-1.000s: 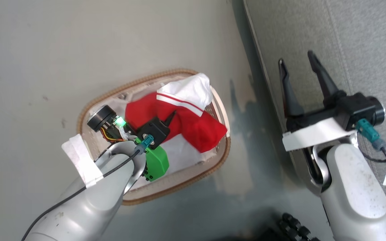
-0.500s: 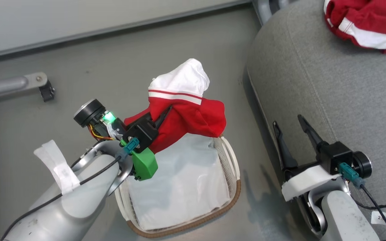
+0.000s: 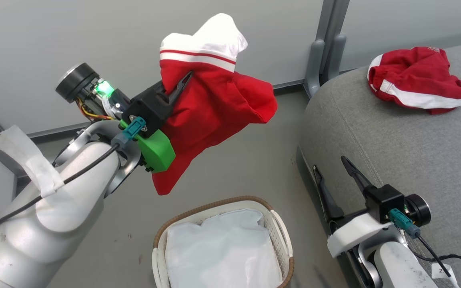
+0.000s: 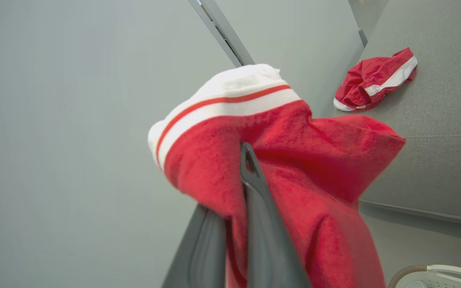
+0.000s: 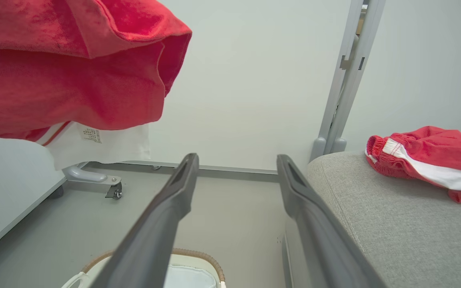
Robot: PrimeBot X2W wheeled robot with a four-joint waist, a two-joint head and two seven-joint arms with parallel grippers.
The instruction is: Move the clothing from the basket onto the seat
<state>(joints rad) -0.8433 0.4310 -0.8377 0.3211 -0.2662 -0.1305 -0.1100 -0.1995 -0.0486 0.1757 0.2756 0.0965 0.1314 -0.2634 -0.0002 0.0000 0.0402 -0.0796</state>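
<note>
Left pincer (image 3: 186, 77) is clamped on red clothing (image 3: 214, 100) high above the basket (image 3: 214, 202), and right pincer (image 3: 329, 163), beside the basket, is wide apart.

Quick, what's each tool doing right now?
Left tool: closed, holding the red garment.
Right tool: open, holding nothing.

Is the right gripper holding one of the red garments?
No, the right gripper stands wide open in its own wrist view, and no red cloth lies between its jaws.
</note>
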